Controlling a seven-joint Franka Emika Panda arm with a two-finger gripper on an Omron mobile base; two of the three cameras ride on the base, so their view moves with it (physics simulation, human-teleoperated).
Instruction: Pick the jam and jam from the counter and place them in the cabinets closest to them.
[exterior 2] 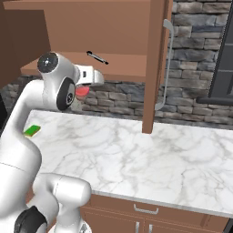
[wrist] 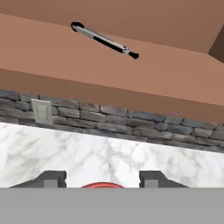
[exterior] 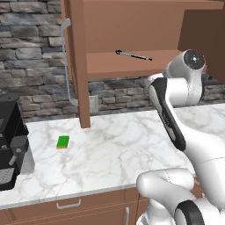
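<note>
A white marble counter [exterior: 110, 154] runs along a grey stone-block wall [exterior: 30, 39] bearing a pale outlet plate [wrist: 42, 111], with wooden drawer fronts [exterior 2: 150, 214] along the near edge and a black appliance [exterior: 11, 140] at far left.

The tabletop [exterior: 110, 154] is rendered as polished white marble with grey veining. The cabinets [exterior: 132, 30] are shown in smooth, matt reddish-brown wood, with a brushed-metal bar handle [exterior: 66, 61]. The back wall [exterior: 26, 30] is built of rough grey stone. The sponge [exterior: 63, 141] looks soft and matt.
</note>
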